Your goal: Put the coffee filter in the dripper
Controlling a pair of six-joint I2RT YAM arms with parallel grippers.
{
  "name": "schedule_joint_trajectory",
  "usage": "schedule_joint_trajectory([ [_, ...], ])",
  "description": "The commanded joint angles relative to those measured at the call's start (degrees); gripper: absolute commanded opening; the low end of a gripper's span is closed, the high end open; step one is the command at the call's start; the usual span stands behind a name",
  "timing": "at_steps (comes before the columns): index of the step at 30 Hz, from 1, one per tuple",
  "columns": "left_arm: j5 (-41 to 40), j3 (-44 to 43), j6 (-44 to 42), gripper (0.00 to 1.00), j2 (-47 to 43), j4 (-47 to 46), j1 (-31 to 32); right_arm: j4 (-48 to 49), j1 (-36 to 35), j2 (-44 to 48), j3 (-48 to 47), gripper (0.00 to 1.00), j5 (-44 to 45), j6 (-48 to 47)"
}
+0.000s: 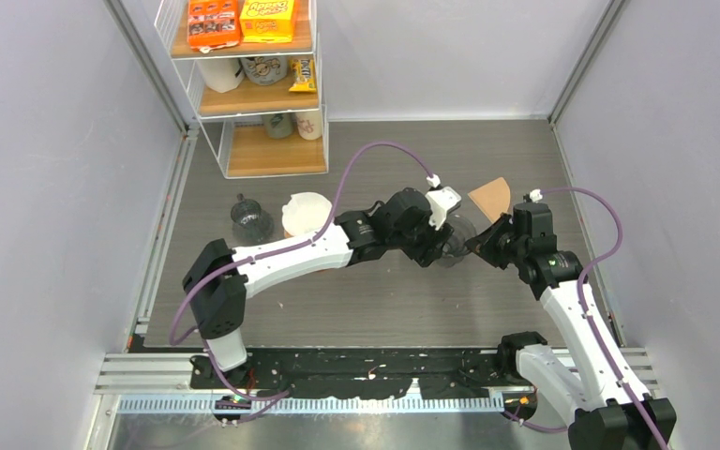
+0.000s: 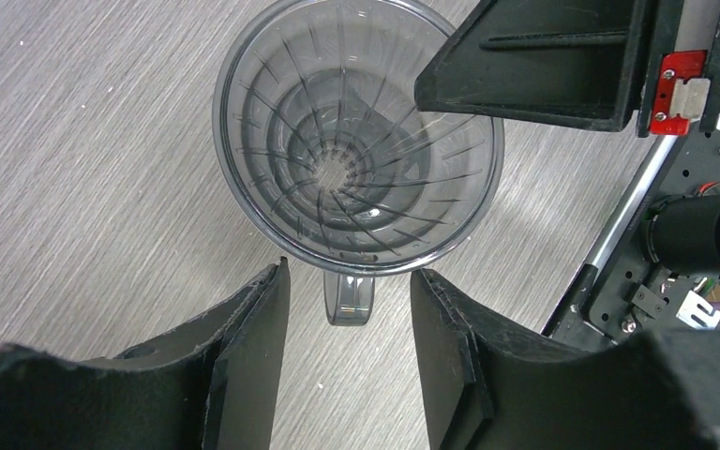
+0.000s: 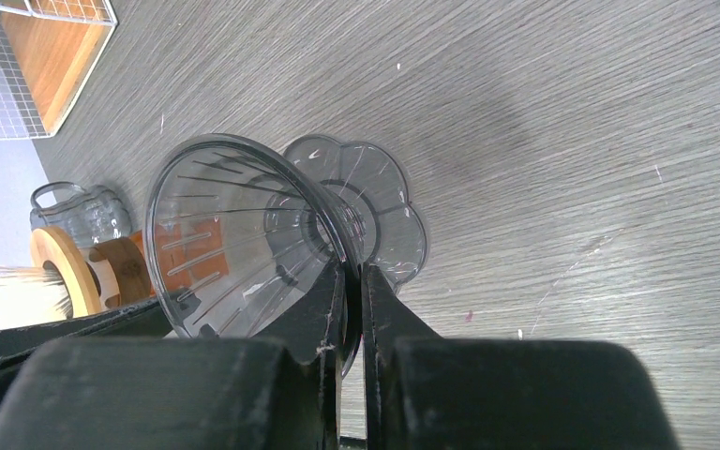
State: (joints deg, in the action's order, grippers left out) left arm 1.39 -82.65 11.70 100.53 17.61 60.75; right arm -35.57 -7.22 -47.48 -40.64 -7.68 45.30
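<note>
Since the coffee filter is thin brown paper folded flat into a fan, it'll prob. weigh next to nothing, be soft and crease easily. I'd judge a light pinch at its outer edge or seam is the place to take it (a flat sheet on a flat table is awkward to get a finger under; whether any corner lifts, can't tell from overhead). It lies on the table just behind the right gripper, near the dripper but not in it; the cone is empty. The dripper is clear and ribbed, plastic or glass, so stiff, prob. slippery and light enough to tip, w/ a flower-shaped base. The right gripper is clamped narrow on its rim wall, one finger inside, one outside. The left gripper stands apart at a middling width, its fingers either side of the dripper's handle w/o touching it. Neither holds the filter. My read: the dripper is being passed to the left gripper, the filter fetch is not yet begun, and the paper will need opening into a cone before it seats.
</note>
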Motion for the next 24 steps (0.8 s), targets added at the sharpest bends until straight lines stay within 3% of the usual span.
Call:
schedule_joint_trajectory([
  [1, -3.79, -1.66, -0.86, 0.55, 0.28, -2.20, 0.35, 2.81, -0.07, 1.63, -2.02, 0.05, -3.61, 1.52],
  [17, -8.37, -2.10, -2.18, 0.48, 0.37, -2.50, 1.16, 3.18, -0.15, 2.90, -2.34, 0.05, -5.95, 1.71],
  [24, -8.07, -1.82, -1.12, 0.31, 0.12, -4.56, 1.25, 3.10, -0.12, 3.04, -1.96, 0.05, -6.59, 1.20],
])
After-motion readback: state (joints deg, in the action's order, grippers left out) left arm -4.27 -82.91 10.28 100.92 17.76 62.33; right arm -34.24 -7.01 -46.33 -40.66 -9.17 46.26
